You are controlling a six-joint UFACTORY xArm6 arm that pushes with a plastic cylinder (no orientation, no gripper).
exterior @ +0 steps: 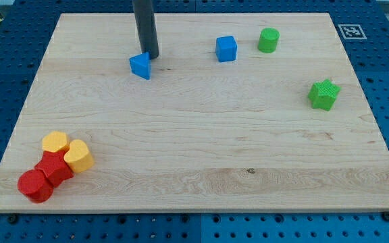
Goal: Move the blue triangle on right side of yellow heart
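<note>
Near the surface's [201, 202] bottom-left corner the yellow heart [80, 156] is sitting against a yellow block [55, 142] and two red blocks [46, 177]. Up near the top edge, my tip [151, 57] is touching, I think, the blue triangle's [140, 65] upper right, so I am judging the push runs down-left. I have no claw, only a rod. Blue cube [226, 48], green cylinder [269, 40] and green star [324, 94] are lying clear, rightward.

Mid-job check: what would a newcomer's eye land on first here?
My tip stands at the view's top, touching the blue triangle on its upper right. Next, the tight cluster at the bottom left: yellow heart, another yellow block and two red blocks.
</note>
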